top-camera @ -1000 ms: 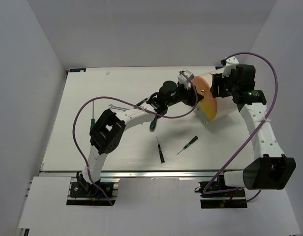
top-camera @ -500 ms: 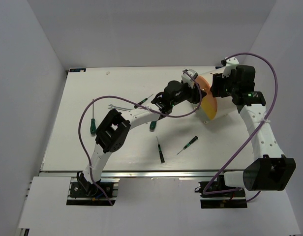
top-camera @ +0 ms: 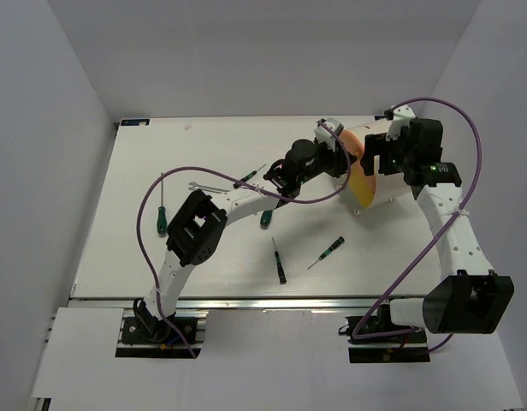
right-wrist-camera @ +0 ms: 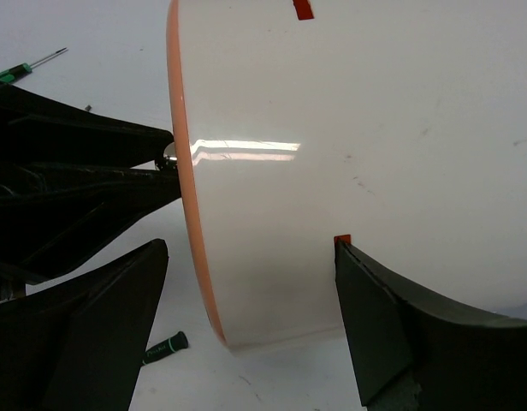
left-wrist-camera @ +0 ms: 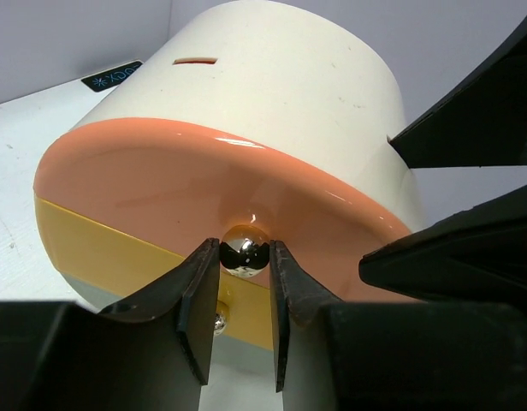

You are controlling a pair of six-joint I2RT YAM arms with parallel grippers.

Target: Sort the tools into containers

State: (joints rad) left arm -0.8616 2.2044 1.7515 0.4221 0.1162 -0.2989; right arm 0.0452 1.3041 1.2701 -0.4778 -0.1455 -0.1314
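Left gripper (left-wrist-camera: 244, 253) pinches the chrome knob (left-wrist-camera: 245, 247) at the orange panel's (left-wrist-camera: 161, 180) six o'clock; right gripper (right-wrist-camera: 251, 248) straddles the drum (right-wrist-camera: 349, 128) unclamped (jaws wide), so pulling may drag it.

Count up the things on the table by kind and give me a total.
Screwdrivers: 5, one partly under the left arm
Wrench: 1
Drum container: 1
Total: 7

Drum (left-wrist-camera: 272, 77) cream, face (left-wrist-camera: 161, 180) orange over yellow; knob (left-wrist-camera: 245, 250) chrome; screwdriver handles (top-camera: 335, 244) green-black; wrench (top-camera: 205, 187) seemingly silver.
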